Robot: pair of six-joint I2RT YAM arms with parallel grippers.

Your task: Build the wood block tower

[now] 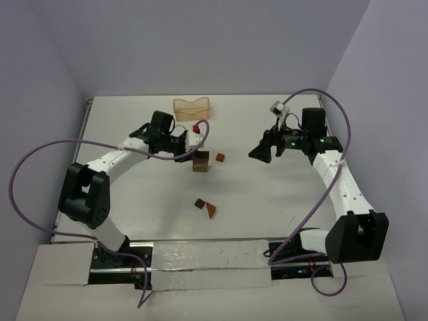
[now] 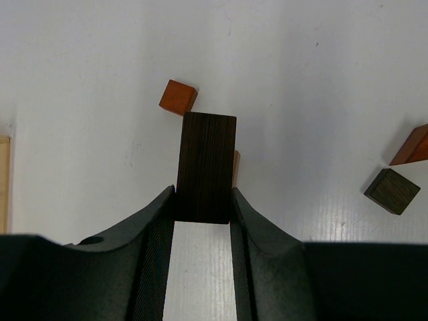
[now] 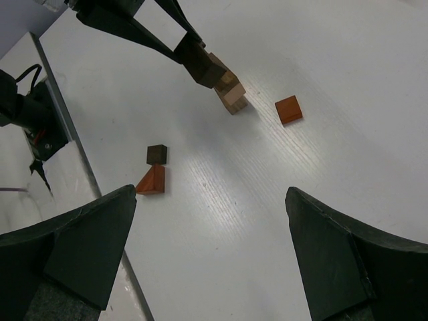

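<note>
My left gripper (image 1: 190, 154) (image 2: 202, 198) is shut on one end of a dark brown cuboid (image 2: 206, 164) (image 1: 200, 161). It holds the cuboid over a tan block (image 2: 236, 168) (image 3: 231, 95); I cannot tell whether they touch. The cuboid looks tilted in the right wrist view (image 3: 202, 66). A reddish-brown cube (image 1: 220, 158) (image 2: 178, 97) (image 3: 289, 109) lies just right of the stack. A dark cube (image 1: 199, 202) (image 3: 157, 154) and a reddish wedge (image 1: 211, 210) (image 3: 152, 181) lie nearer the arm bases. My right gripper (image 1: 258, 154) (image 3: 210, 194) is open, empty and off to the right.
A pale wooden tray (image 1: 192, 106) stands at the back of the white table (image 1: 267, 200). A small red part (image 1: 196, 128) shows on the left gripper. Purple cables loop beside both arms.
</note>
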